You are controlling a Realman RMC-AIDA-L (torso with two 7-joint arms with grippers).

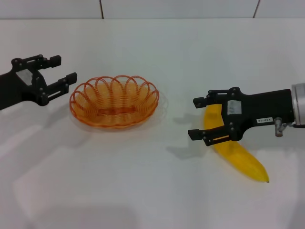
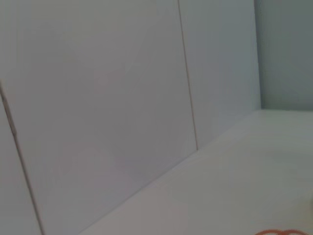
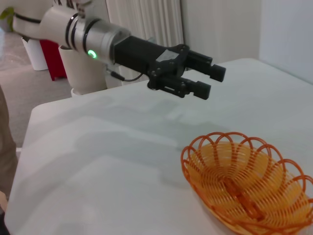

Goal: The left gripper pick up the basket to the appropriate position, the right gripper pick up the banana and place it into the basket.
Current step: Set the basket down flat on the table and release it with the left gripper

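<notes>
Right gripper: its two fingers stood apart, one on each side of the banana's upper end, hovering over it; no finger could be seen pressing the fruit, and whether they touched it could not be told.
Banana: yellow, lying flat on the table, one end between the right fingers, the rest running out from under the claw toward the robot's right and ending in a pointed tip well clear of the fingers.
Right wrist: black claw body with a small white label, then a silver-grey housing at the picture's edge.
Left gripper: fingers spread apart, holding nothing, the tips pointing at the basket; the nearer fingertip stood just beside the rim, and contact could not be told.
Left gripper in the right wrist view: open fingers above the table, short of the basket's far rim, with a green light on the arm behind it.
Basket: orange looped wire, upright on the table, just in front of the left fingertips and well apart from the right fingers; nothing lay inside it.
Basket in the wrist views: whole bowl seen from the right wrist; only a sliver of rim from the left wrist.
Table: white, bearing the basket and banana.
Wall: pale panels behind the table.
</notes>
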